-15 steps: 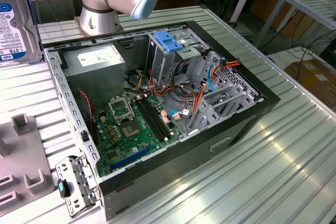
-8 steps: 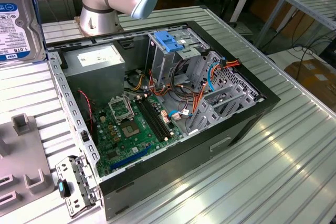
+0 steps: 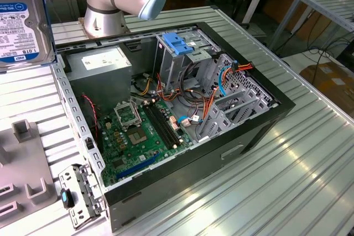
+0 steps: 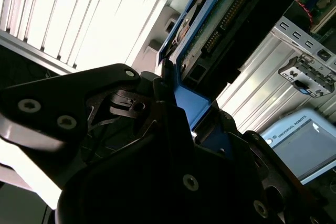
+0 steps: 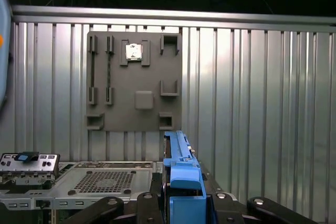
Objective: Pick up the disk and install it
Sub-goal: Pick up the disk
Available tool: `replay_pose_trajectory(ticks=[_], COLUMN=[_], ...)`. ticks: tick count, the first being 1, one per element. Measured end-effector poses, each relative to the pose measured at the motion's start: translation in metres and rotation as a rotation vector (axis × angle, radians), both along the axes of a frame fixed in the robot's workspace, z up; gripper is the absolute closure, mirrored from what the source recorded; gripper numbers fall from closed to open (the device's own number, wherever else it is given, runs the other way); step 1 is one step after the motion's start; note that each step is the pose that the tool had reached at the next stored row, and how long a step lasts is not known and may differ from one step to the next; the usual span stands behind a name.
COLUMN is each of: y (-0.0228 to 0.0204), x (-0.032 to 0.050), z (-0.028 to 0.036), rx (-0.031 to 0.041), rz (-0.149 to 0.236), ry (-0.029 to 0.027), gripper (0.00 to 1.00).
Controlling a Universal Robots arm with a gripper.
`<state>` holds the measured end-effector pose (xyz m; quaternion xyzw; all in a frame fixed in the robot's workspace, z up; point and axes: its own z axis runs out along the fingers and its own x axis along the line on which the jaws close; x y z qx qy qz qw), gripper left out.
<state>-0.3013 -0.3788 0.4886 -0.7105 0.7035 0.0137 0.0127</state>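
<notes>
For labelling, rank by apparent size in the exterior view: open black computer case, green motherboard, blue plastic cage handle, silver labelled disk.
1. open black computer case
2. green motherboard
3. blue plastic cage handle
Unranked: silver labelled disk, close to the camera and cropped.

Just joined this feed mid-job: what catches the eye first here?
The open computer case lies across the middle of the exterior view on the ribbed metal table, its green motherboard exposed. At the exterior view's upper left the disk looms large, label toward the camera. In the first wrist view the gripper is shut on the disk's blue rails.
</notes>
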Motion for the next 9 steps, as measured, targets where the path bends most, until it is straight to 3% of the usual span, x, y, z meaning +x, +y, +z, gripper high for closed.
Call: replay_pose_trajectory(ticks=[9], y=[0.0], x=[0.0092], z=[0.0], rx=[0.0], rz=[0.0], ry=[0.0], gripper=[0.63])
